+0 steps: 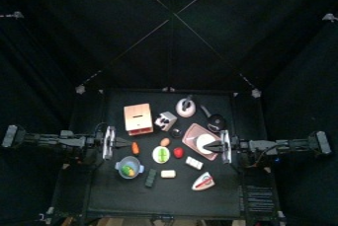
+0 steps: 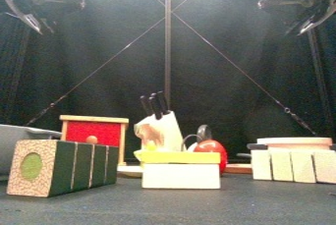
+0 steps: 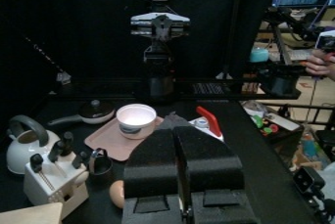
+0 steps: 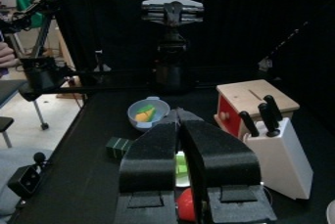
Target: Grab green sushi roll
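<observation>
The green sushi roll (image 1: pixel 152 182), a stubby dark block, is sitting near the table's front, just beside the round blue bowl (image 1: pixel 129 167). The left gripper (image 1: pixel 109 144) and right gripper (image 1: pixel 227 147) are hovering at the table's sides, their black jaws pressed together and holding nothing.

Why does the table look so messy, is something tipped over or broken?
Nothing looks spilled or broken. The table is just crowded with toy food. The green sushi roll lies on its side at the front edge. Both grippers, left and right, hang back, shut and empty.
</observation>
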